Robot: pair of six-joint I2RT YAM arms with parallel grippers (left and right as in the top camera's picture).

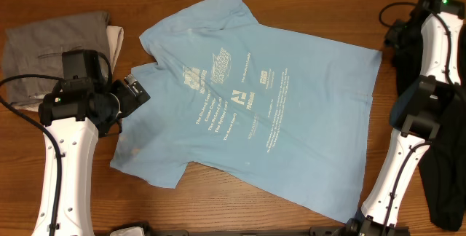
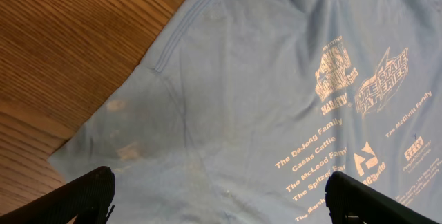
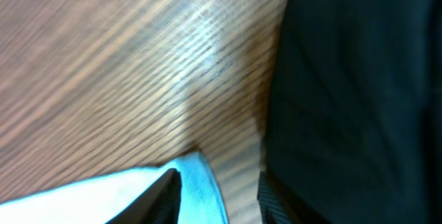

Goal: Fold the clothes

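A: Where are we on the fold?
B: Not begun, I'd say. The T-shirt point(image 1: 291, 127) lies flat on the table, print up. The left gripper point(image 2: 219, 182) gapes empty over its sleeve side; the right gripper point(image 3: 217, 186), jaws partly apart, straddles the hem corner unclamped.
A: Next?
B: Probably pinch both edges, then lift across.

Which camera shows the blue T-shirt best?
The overhead view: nearly the whole blue T-shirt lies spread flat, print up. The left wrist view shows only one sleeve and some print; the right wrist view, just a blurry corner.
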